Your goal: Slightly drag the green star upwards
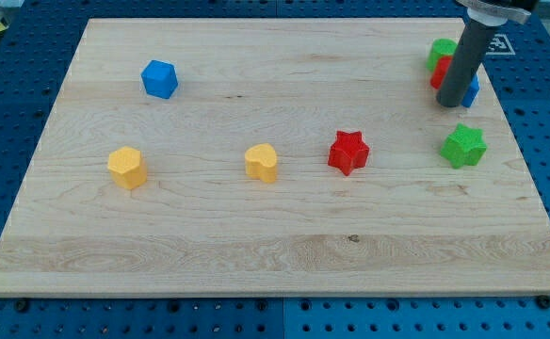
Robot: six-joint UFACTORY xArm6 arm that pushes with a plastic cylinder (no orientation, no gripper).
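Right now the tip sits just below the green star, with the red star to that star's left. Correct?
Not quite. My tip is above the green star, toward the view's top, not below it. The camera view shows this. The red star is indeed to its left.

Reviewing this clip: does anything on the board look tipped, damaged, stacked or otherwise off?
Nothing looks damaged. The one crowded spot is at the view's top right, where a green block, a red block and a blue block bunch behind my tip, partly hidden. The green star sits apart, below the tip.
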